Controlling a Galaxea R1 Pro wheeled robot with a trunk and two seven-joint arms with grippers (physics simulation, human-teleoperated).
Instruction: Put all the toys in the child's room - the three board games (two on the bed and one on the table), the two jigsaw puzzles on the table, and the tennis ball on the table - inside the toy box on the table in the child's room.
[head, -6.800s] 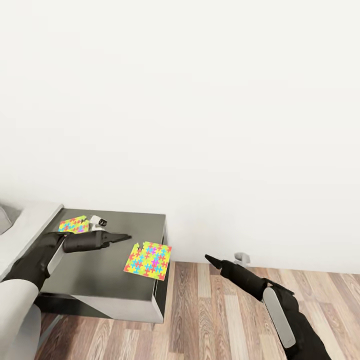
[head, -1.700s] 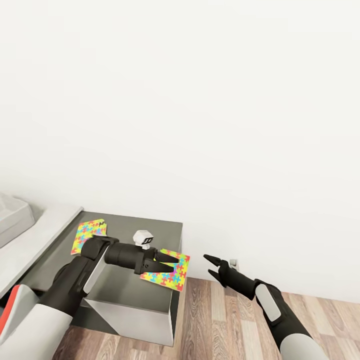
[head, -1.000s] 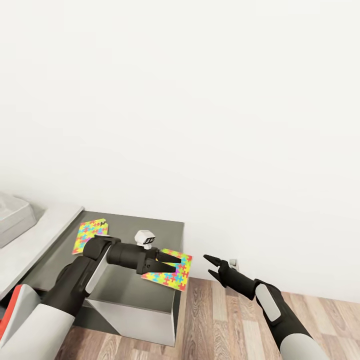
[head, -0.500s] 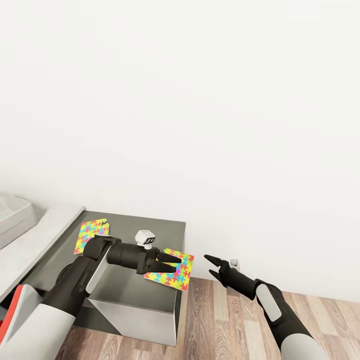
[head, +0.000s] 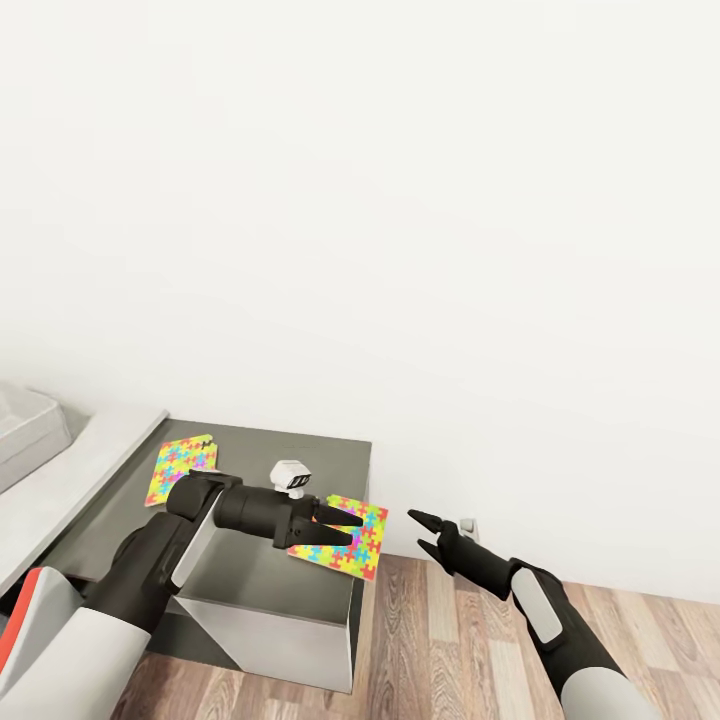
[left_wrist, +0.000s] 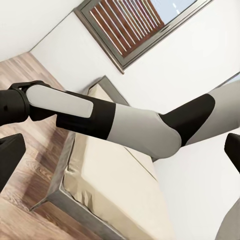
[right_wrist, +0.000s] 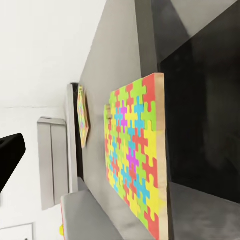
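At the dark surface's (head: 255, 585) right edge, the left end effector (head: 340, 528) hovers spread over 1 jigsaw puzzle (head: 345, 541). The other jigsaw puzzle (head: 180, 467) lies well behind. The right end effector (head: 424, 533) hangs released beside the surface.

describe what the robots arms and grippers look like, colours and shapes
Both arms are matte black toward the wrist, with pale grey-white shells farther up and an elongated light grey panel on each forearm. The left gripper and right gripper each end in two black, pointed, tapering fingers. A small white camera block sits on the left wrist. A red patch beside the left arm belongs to a separate object.

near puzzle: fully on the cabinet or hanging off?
Hanging off. The puzzle's corner juts past the cabinet edge, over the floor.
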